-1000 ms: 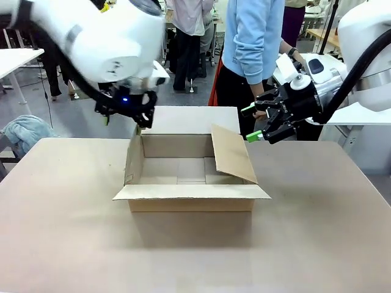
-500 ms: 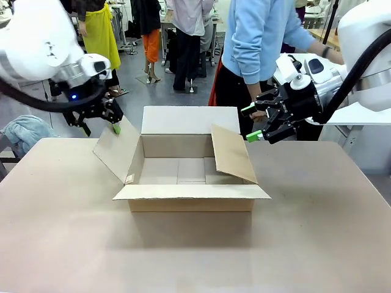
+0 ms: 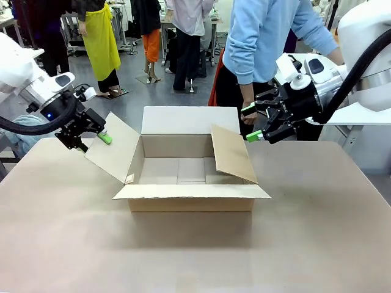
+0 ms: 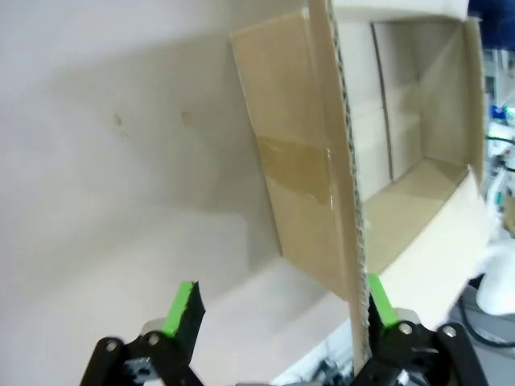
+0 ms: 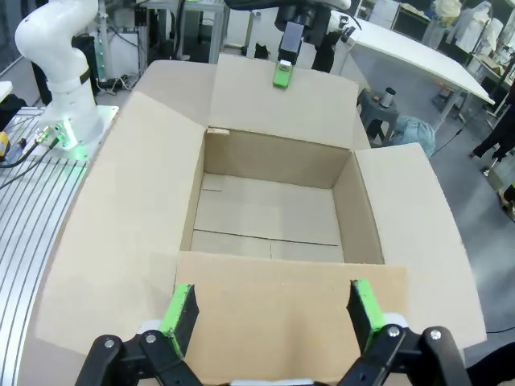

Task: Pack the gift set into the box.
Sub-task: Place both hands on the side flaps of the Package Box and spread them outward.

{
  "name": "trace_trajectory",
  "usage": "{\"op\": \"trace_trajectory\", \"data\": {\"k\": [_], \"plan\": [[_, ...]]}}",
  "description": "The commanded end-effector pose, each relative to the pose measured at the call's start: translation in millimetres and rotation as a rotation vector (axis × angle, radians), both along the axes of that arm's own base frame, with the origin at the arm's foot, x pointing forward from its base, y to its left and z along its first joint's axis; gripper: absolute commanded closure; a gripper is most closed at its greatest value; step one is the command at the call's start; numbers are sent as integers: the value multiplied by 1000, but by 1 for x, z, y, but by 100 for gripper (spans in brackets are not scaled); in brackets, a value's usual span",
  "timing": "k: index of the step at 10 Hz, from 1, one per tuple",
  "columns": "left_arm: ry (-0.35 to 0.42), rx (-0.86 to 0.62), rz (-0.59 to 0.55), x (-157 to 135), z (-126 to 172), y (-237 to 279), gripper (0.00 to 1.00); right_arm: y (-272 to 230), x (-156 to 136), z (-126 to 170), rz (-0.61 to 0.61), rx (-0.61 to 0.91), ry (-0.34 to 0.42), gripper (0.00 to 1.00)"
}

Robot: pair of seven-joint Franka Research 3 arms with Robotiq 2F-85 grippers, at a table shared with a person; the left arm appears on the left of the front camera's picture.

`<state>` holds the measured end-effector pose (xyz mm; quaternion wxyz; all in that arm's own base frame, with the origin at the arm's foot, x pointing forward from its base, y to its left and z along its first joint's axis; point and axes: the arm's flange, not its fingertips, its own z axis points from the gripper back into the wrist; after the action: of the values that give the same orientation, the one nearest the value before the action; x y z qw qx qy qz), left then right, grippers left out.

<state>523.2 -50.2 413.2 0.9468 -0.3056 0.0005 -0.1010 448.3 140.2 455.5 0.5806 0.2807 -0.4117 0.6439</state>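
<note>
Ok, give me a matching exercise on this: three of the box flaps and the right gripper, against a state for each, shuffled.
Things:
1. left flap
2. right flap
3. near flap
4. right gripper

States:
A. open, in the air past the right side of the box
B. folded out level
C. leaning in over the opening
D. splayed outward, slanting up

Pairs: 1-D, 2-C, 3-B, 4-A

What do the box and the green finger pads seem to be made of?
The box looks like plain brown corrugated cardboard with a matte surface: the flap's cut edge shows fluting. The green pads look like matte rubber or plastic, and the pictures leave it open which.
</note>
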Motion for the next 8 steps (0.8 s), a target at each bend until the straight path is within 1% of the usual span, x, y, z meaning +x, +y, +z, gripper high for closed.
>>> {"op": "trace_trajectory", "data": {"k": [1,2,3,4,5,6,7,8], "plan": [[-32,103,45,-2,15,-17,0,19,2,16,30,-122,56,0],[-32,103,45,-2,15,-17,0,46,11,40,18,-246,204,0],[-32,103,45,-2,15,-17,0,77,20,66,27,-365,484,0],[-32,103,45,-2,15,-17,0,102,23,84,36,-430,680,0],[-32,103,45,-2,15,-17,0,121,23,95,-53,-526,854,0],[-32,103,45,-2,15,-17,0,135,23,102,-203,-555,1004,0],[-32,103,45,-2,15,-17,0,149,27,107,-379,-537,958,0],[-32,103,45,-2,15,-17,0,159,30,100,-550,-573,937,0]]}}
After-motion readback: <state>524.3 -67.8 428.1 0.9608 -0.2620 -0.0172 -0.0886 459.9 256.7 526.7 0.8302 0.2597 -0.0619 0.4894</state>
